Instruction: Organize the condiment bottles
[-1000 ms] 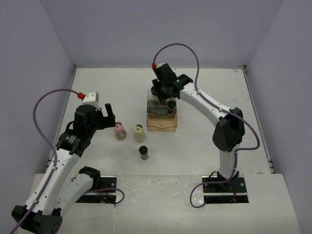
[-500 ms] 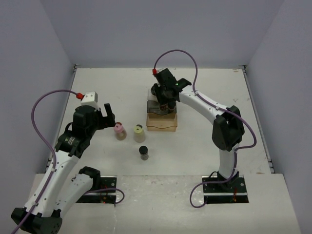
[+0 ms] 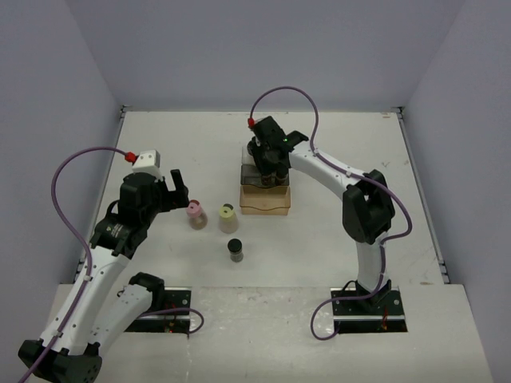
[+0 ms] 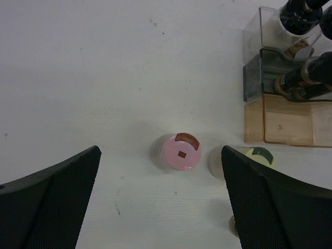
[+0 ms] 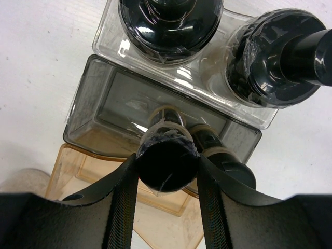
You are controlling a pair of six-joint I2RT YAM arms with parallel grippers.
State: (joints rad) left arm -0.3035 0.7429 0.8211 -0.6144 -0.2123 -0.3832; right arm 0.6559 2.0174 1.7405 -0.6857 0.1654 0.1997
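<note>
Nearest, the lone black-capped jar stands on the table. Just beyond, the pink-capped jar and yellow-green-capped jar sit side by side, with the left gripper spread wide at their left. Farther, the right gripper clamps a second black-capped jar in the rack's grey middle step.

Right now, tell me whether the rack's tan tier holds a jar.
No, the left wrist view shows the tan tier with a bare floor and no jar inside.
</note>
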